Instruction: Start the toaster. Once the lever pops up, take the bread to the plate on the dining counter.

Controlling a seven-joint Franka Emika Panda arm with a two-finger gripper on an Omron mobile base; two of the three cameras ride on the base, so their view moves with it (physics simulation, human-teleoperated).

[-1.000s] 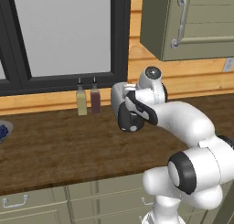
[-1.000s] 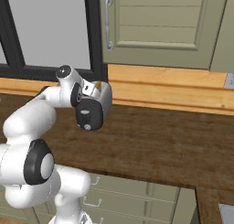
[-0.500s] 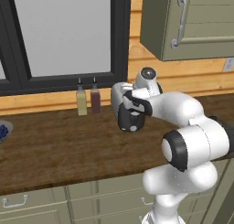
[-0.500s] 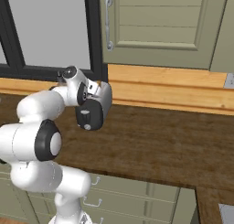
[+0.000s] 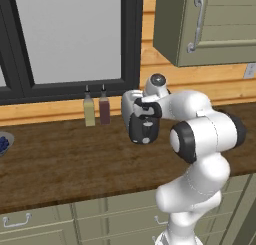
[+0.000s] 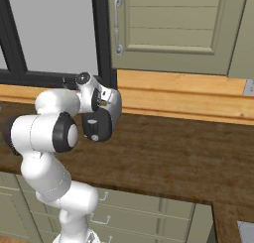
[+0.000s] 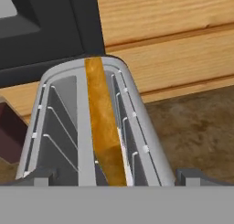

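hovering gripper [image 7: 112, 175] above bread [image 7: 104, 127]

Two slim bottles stood upright side by side at the back of the surface [image 5: 60, 154], under the window [image 5: 70, 34]: a yellowish bottle [image 5: 89, 110] on the left, a dark red bottle [image 5: 104, 108] just beside it on the right, too close to tell if they touched. Grey bowl [image 5: 4, 143] of blueberries sat at the far left edge, cut off by the frame. Dark wood-grain top, pale green drawers [image 5: 30, 226] below with metal handles. Olive wall cabinet [image 5: 210, 24] hung upper right, door shut, vertical handle [image 5: 196, 19]. Light wood plank backsplash [image 6: 188, 95] ran along the wall. White outlet [image 5: 249, 70] sat at the right edge of the wall.
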